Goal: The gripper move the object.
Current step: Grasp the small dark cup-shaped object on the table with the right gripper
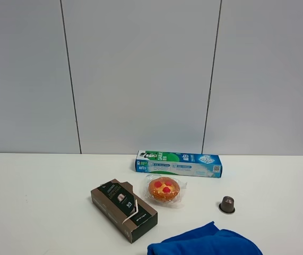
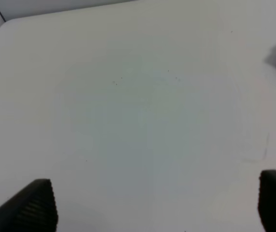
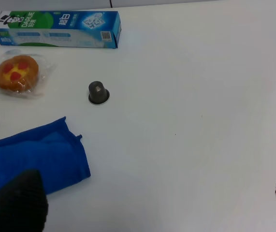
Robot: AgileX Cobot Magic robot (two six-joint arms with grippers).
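The coffee capsule (image 1: pixel 226 204) is being seen standing on the white table (image 1: pixel 34 202), right of the wrapped pastry (image 1: pixel 163 189), beyond the blue cloth (image 1: pixel 204 243). The left gripper (image 2: pixel 154 205) and right gripper (image 3: pixel 150 198) are being held wide open, nothing grasped.

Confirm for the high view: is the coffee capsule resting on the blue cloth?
No, the coffee capsule stands on the bare white table, clear of the blue cloth.
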